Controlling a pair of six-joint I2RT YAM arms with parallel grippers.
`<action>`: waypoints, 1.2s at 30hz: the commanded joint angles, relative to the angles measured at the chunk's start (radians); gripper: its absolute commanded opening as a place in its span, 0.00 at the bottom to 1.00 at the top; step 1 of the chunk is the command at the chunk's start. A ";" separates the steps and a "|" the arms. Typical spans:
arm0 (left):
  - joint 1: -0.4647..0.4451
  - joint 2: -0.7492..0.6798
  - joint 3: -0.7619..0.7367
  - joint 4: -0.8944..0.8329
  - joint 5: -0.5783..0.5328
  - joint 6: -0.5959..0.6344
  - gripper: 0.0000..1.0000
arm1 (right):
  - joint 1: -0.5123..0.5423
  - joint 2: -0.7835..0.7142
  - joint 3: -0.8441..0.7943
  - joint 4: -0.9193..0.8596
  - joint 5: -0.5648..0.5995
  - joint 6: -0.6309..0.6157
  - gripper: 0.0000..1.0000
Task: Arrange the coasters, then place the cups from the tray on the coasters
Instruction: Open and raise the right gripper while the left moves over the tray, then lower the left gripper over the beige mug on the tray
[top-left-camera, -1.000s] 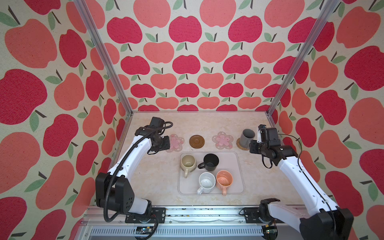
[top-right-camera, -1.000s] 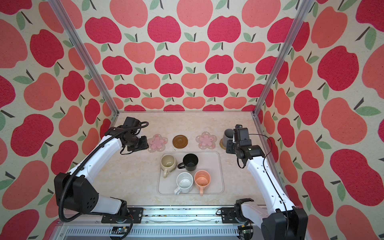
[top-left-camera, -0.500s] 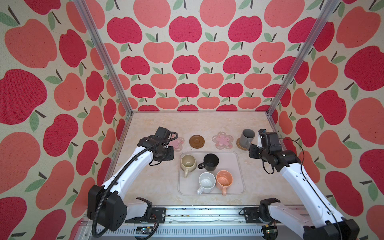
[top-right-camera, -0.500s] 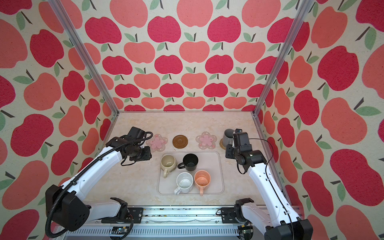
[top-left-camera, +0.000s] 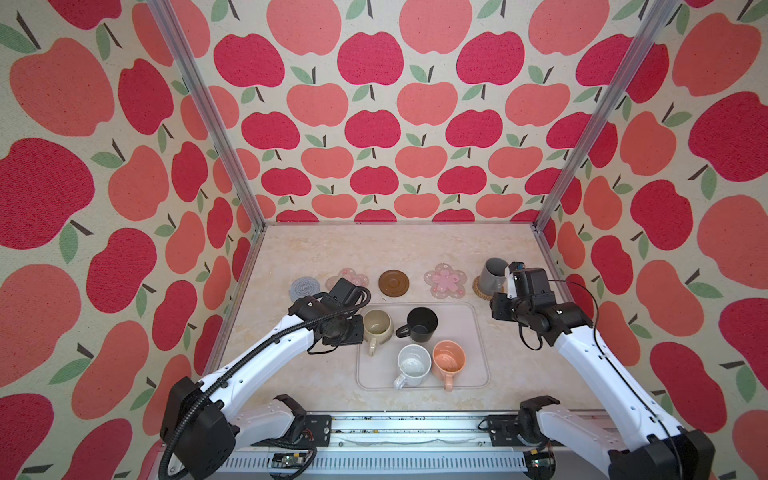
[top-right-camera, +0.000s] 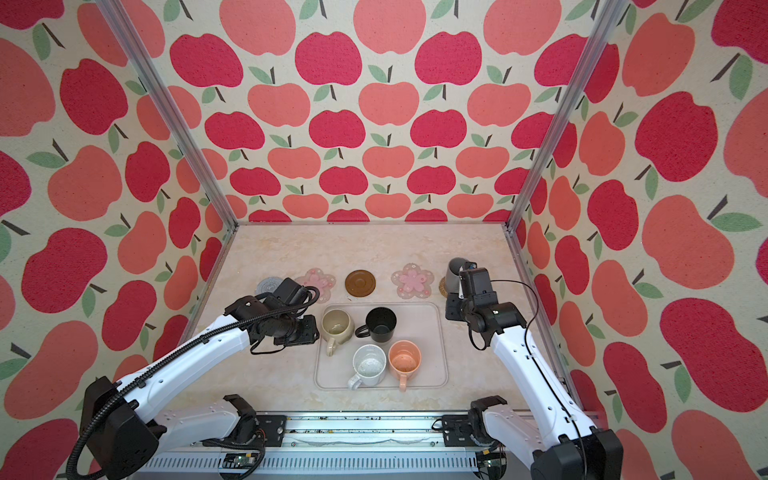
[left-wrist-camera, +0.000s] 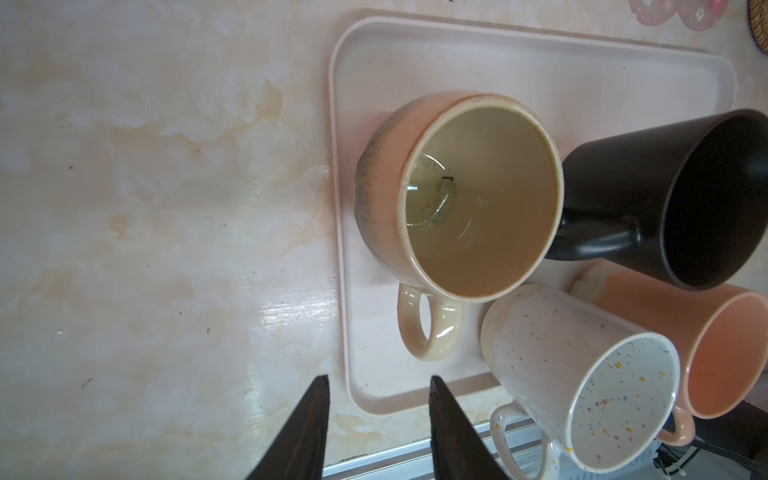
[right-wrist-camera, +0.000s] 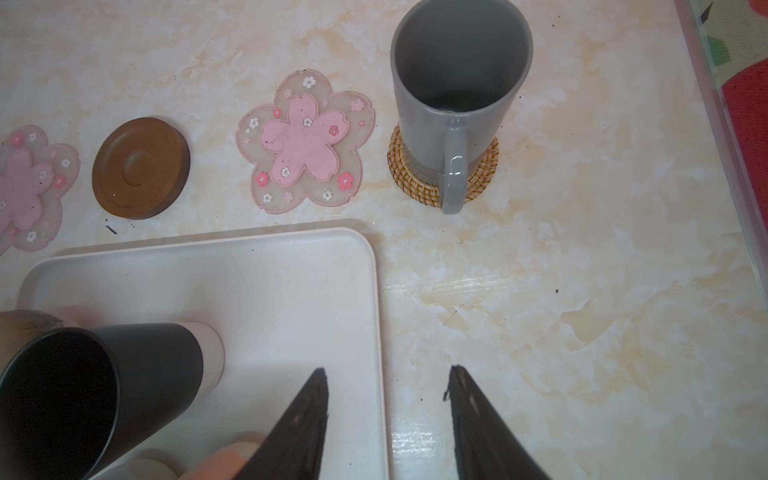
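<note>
the left gripper (left-wrist-camera: 378, 377) is partly open and holds nothing; it hangs above the edge of the tray (left-wrist-camera: 386, 50), one finger over the table (left-wrist-camera: 145, 208), close to the handle of the cream mug (left-wrist-camera: 478, 199) without touching it. the cream mug stands upright in a tray corner, with the black mug (left-wrist-camera: 665, 195) just beside it, and the white mug (left-wrist-camera: 582, 374) and peach mug (left-wrist-camera: 706, 340) side by side along the tray's near edge. the right gripper (right-wrist-camera: 387, 369) is open wider and also empty, one finger above the tray corner and the other above bare table. beyond it, apart from the fingers, the grey mug (right-wrist-camera: 453, 91) stands upright on the rattan coaster (right-wrist-camera: 405, 174), its handle turned toward the gripper. in both top views the coasters form a row behind the tray: the grey coaster (top-left-camera: 304, 286) at far left, a flower coaster (top-left-camera: 347, 275) partly hidden by the left arm, the wood coaster (top-left-camera: 393, 283) in the middle, a second flower coaster (top-left-camera: 444, 280), then the rattan one under the grey mug at far right. the first four coasters carry no mugs.
</note>
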 joint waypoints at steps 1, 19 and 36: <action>-0.048 0.024 0.001 -0.006 -0.018 -0.068 0.42 | 0.004 0.025 -0.004 0.038 0.005 -0.014 0.50; -0.132 0.196 0.032 0.081 -0.023 -0.107 0.42 | 0.004 0.050 0.019 0.025 0.005 -0.037 0.52; -0.155 0.297 0.076 0.080 -0.099 -0.089 0.39 | 0.004 0.020 0.017 0.006 0.007 0.009 0.53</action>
